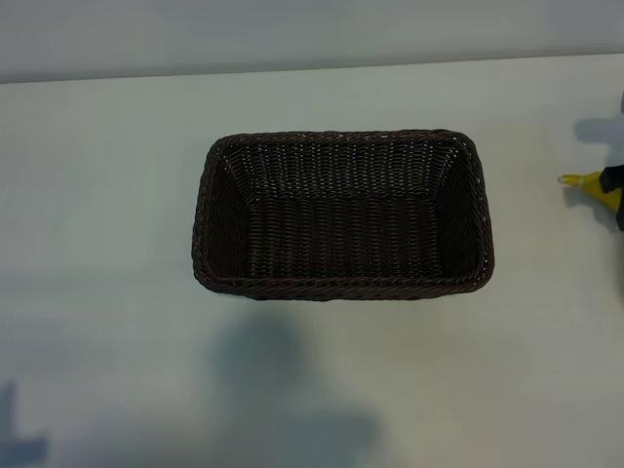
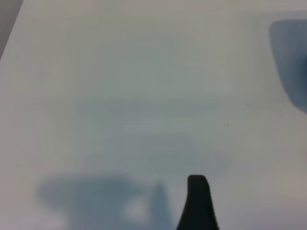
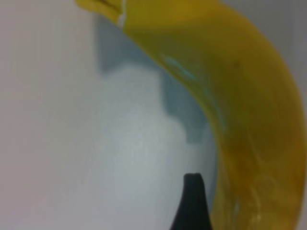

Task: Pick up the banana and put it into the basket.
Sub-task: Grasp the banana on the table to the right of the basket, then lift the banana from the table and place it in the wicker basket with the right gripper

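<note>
The dark brown woven basket (image 1: 343, 214) stands empty in the middle of the white table. At the exterior view's right edge, only the yellow stem tip of the banana (image 1: 585, 182) shows, apparently lying on the table. My right gripper (image 1: 617, 193) is directly over it, mostly cut off. In the right wrist view the banana (image 3: 249, 105) curves close along one dark fingertip (image 3: 192, 201); the other finger is hidden. The jaws stand open, with no grip seen. One fingertip (image 2: 197, 203) of my open left gripper hangs over bare table; that arm is outside the exterior view.
The white table (image 1: 312, 390) stretches out on all sides of the basket. Its far edge (image 1: 312, 68) runs along the back. Arm shadows fall on the near side and in the near left corner.
</note>
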{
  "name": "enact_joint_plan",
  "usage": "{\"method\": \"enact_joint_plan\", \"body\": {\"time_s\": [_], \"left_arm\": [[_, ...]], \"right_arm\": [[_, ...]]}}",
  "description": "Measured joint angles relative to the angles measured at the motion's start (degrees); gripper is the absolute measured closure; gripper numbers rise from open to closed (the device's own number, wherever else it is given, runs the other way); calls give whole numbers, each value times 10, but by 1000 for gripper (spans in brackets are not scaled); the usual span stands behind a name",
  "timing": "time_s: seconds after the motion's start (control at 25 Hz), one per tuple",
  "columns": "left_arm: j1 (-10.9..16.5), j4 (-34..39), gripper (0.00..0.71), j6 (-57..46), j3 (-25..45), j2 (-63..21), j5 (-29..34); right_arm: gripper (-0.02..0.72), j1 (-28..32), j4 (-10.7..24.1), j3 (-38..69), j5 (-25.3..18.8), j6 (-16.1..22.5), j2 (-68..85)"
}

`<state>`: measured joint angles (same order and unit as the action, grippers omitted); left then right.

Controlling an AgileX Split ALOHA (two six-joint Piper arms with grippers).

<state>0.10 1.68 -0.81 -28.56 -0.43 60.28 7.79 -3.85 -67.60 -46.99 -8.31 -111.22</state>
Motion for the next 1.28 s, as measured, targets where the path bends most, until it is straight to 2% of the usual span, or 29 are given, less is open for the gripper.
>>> {"method": "enact_joint_plan", "body": {"time_s": [0.4,0.48,0.64,0.84,0.96,1.2,1.28], "left_arm": [[0,0,136,0,0,0,0],[0,0,136,0,0,0,0],[0,0,136,0,0,0,0],[0,0,136,0,0,0,0],[0,0,136,0,0,0,0],[0,0,136,-2,1,0,0],[0,0,136,-2,1,0,0]], "right_arm": [[122,0,1,0,13,0,-27],[147,0,1,0,13,0,-27],[278,0,1,-1,13,0,-28],[279,0,2,-6,-1,0,-28],[279,0,1,-28,-46,0,-17],[279,0,1,-142,-177,0,47],[279,0,1,-179,-207,0,62]]}}
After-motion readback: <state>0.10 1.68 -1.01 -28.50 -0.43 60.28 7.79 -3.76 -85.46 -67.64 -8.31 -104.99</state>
